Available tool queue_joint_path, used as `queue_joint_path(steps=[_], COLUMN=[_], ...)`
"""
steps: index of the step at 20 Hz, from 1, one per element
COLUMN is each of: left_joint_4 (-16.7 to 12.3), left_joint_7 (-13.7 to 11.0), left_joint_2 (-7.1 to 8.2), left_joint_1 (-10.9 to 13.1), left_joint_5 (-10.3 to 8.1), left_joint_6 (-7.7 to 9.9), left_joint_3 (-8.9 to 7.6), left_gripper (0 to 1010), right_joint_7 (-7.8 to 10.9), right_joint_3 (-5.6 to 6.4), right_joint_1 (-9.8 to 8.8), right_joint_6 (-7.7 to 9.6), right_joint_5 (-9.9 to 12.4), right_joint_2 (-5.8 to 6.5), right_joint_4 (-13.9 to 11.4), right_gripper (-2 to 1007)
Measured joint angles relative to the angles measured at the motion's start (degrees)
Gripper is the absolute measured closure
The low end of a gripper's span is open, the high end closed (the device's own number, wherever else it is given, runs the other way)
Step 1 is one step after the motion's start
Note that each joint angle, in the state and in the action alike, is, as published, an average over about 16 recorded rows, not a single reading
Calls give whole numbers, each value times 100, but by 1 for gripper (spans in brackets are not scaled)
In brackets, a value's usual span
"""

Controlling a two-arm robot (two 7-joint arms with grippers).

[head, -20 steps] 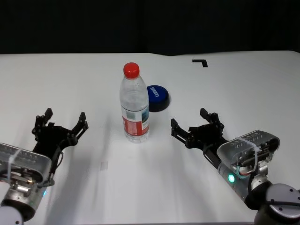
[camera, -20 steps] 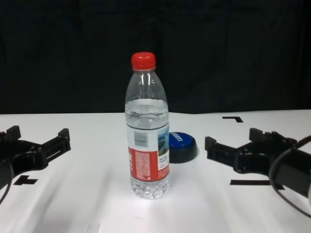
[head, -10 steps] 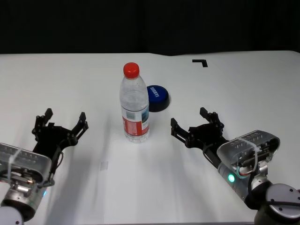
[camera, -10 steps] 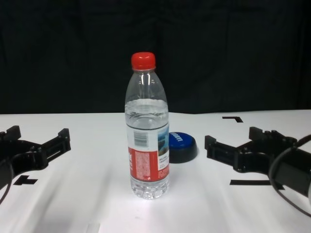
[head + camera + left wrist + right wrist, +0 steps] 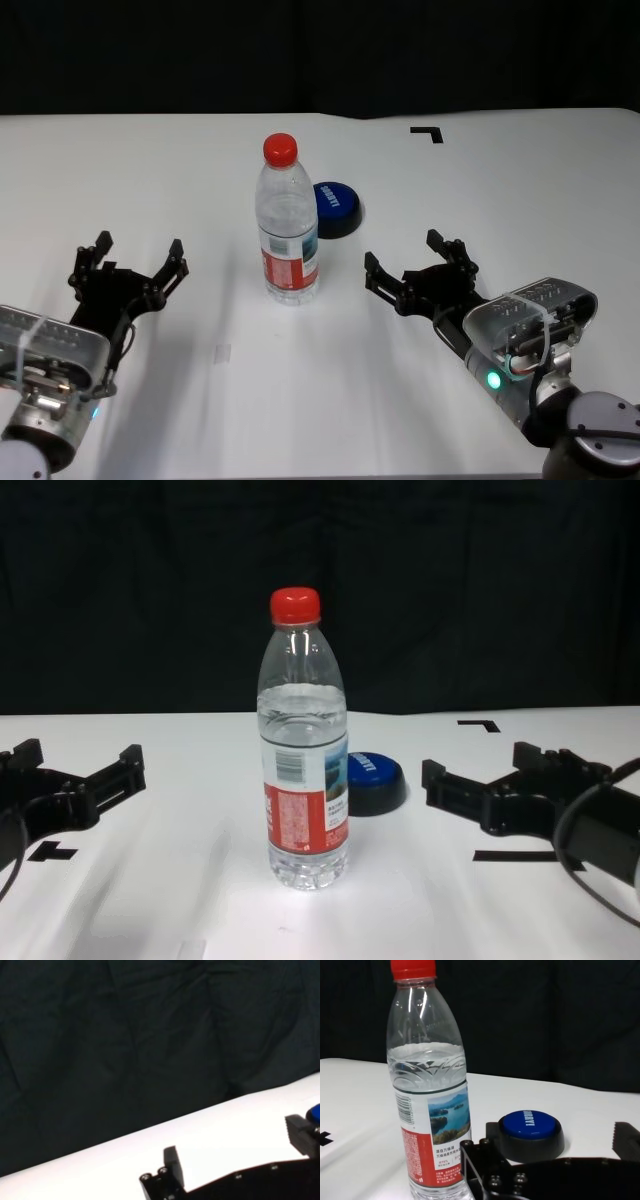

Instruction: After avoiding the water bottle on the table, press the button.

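Button (image 5: 336,208) low and blue, sitting past mid-table toward the far edge, just behind and to the right of upright water bottle (image 5: 288,222). Right gripper (image 5: 418,270) toward the near right corner of table (image 5: 520,190), fingers spread apart, holding nothing. Left gripper (image 5: 131,268) toward the near left corner, likewise spread. No visible shift anywhere since a second ago.

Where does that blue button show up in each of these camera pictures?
Head view: the button sits just behind and right of the water bottle.
Chest view: it peeks out right of the bottle, partly hidden.
Right wrist view: in plain sight beside the bottle.
Left wrist view: only a blue sliver at the picture's edge.
Shared landmark: the bottle.
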Motion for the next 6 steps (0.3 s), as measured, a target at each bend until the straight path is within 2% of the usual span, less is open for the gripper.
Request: queue_joint_path(steps=[6], left_joint_4=[0], left_joint_7=[0], left_joint_2=[0], left_joint_1=[0], left_joint_5=[0], left_joint_6=[0], left_joint_3=[0], left_gripper=[7], right_joint_7=[-1], right_joint_3=[1], right_joint_1=[-1], right_joint_6=[3], right_joint_5=[0], right_joint_2=[-1], right_joint_4=[-1], right_gripper=[2])
